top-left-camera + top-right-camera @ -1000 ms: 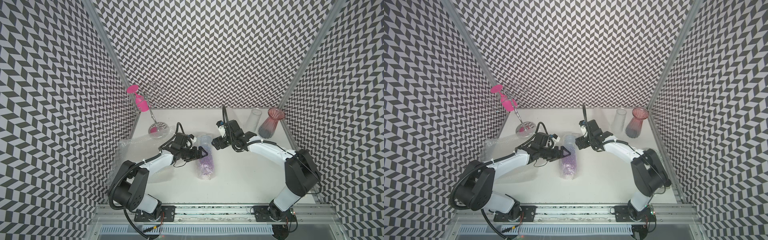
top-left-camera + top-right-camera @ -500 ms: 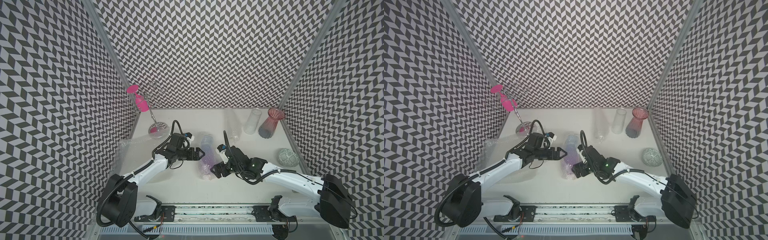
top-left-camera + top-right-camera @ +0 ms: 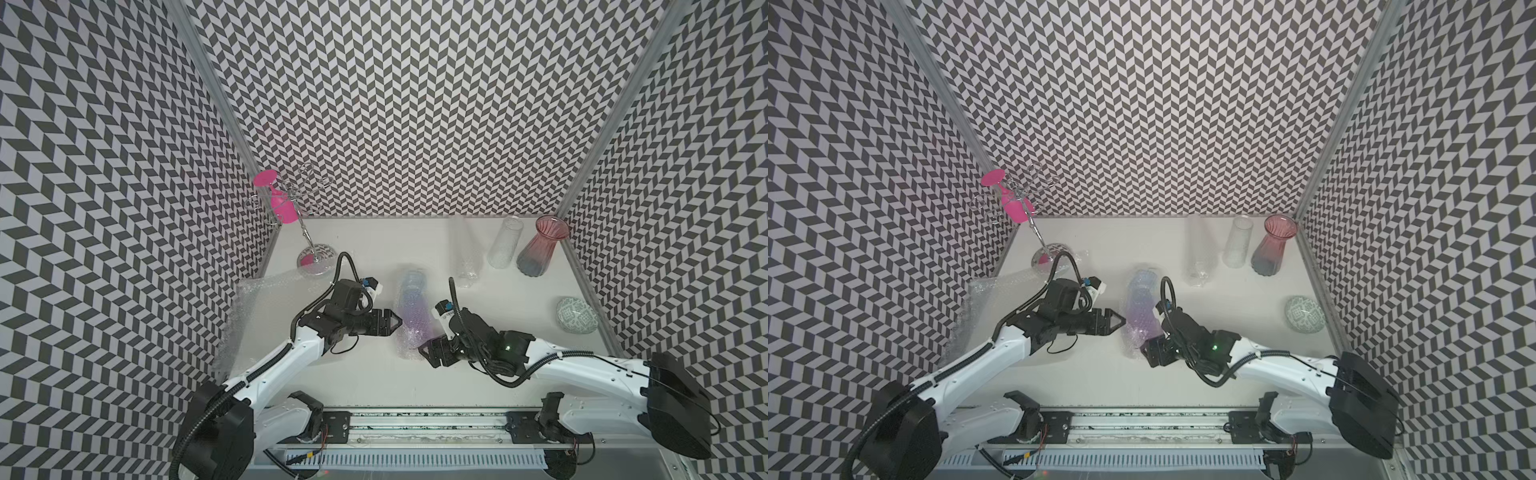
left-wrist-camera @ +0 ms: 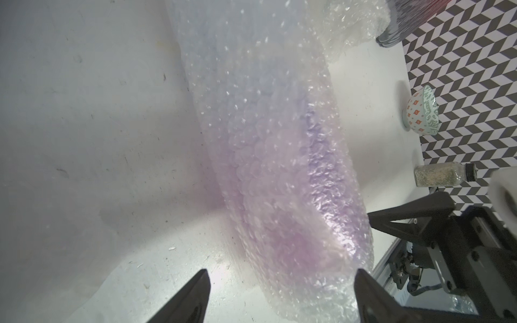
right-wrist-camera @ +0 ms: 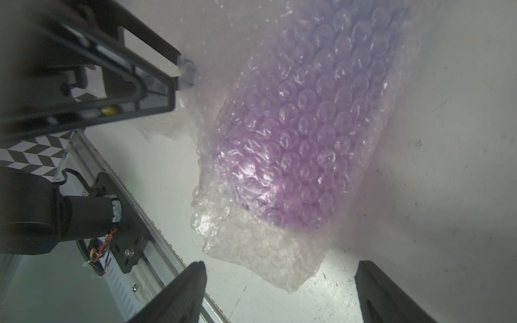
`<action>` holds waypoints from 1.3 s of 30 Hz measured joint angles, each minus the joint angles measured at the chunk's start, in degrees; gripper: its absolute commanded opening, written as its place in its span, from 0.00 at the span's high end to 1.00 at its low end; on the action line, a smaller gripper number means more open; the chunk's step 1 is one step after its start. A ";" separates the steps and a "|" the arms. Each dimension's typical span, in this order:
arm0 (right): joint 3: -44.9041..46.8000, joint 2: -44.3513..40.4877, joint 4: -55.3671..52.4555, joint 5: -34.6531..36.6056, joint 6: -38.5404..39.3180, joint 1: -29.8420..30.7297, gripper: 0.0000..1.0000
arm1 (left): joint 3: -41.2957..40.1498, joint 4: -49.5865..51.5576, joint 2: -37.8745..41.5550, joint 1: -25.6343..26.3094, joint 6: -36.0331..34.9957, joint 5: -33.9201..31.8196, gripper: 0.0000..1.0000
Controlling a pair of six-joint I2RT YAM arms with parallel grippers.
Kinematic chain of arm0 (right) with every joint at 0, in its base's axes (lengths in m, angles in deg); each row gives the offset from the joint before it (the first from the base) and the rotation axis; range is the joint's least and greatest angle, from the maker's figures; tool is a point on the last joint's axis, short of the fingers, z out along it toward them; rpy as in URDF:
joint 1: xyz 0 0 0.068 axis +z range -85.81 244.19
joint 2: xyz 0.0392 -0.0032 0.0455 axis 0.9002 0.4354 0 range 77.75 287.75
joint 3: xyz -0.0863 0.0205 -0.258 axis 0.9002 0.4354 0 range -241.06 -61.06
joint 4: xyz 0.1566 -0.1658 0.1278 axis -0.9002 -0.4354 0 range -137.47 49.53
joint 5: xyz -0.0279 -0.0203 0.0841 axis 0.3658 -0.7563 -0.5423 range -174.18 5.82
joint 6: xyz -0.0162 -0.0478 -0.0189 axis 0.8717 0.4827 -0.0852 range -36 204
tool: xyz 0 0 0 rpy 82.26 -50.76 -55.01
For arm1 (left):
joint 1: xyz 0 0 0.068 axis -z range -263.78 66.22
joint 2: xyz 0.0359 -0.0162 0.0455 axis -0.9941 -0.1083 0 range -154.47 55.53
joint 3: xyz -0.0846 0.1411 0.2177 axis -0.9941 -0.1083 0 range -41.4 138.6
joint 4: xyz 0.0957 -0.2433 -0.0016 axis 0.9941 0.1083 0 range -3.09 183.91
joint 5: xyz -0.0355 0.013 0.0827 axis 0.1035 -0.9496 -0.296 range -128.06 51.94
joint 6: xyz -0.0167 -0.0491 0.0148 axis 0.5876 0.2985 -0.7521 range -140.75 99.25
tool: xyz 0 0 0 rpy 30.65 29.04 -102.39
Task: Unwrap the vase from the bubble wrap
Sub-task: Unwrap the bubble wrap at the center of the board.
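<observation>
I have the left arm reaching forward and inward, the left end effector (image 3: pixel 395 323) pointing sideways at the right arm, jaws spread wide. The right arm lies low and stretched inward, the right end effector (image 3: pixel 427 353) likewise parted, apparently tilted downward.

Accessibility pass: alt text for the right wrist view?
A purple vase in bubble wrap lies on a white table, its end at the mouth of the open right claw. The left claw reaches the wrap's side.
</observation>
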 measured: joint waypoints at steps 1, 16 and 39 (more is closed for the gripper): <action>0.02 -0.02 0.04 0.04 0.37 -0.11 0.16 | 0.02 0.61 0.76 0.90 0.28 -0.63 0.21; 4.57 -0.15 5.77 -9.01 8.33 -6.91 0.24 | 2.73 5.07 1.44 22.58 9.86 -16.46 0.36; 5.57 3.72 10.23 -12.39 13.22 -7.19 0.67 | 8.74 9.22 -7.54 24.44 11.26 -26.18 0.50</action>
